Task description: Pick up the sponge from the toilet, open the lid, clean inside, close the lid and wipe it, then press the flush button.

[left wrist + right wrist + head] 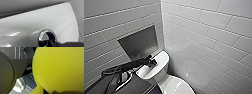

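Observation:
The white toilet stands in the corner with its lid down over the bowl. My left arm reaches in over the tank, and the left gripper is shut, right above the middle of the tank top. In the left wrist view the flush button, dark with a shiny chrome ring, lies directly under the dark gripper tip on the glossy tank top. I cannot tell whether the tip touches it. The yellow sponge looms large in the right wrist view, with the right gripper shut on it.
White tiled walls meet in a corner just behind the tank. A grey recessed niche sits in the left wall above my left arm. Dark parts of the robot's own body lie at the lower left of the head view.

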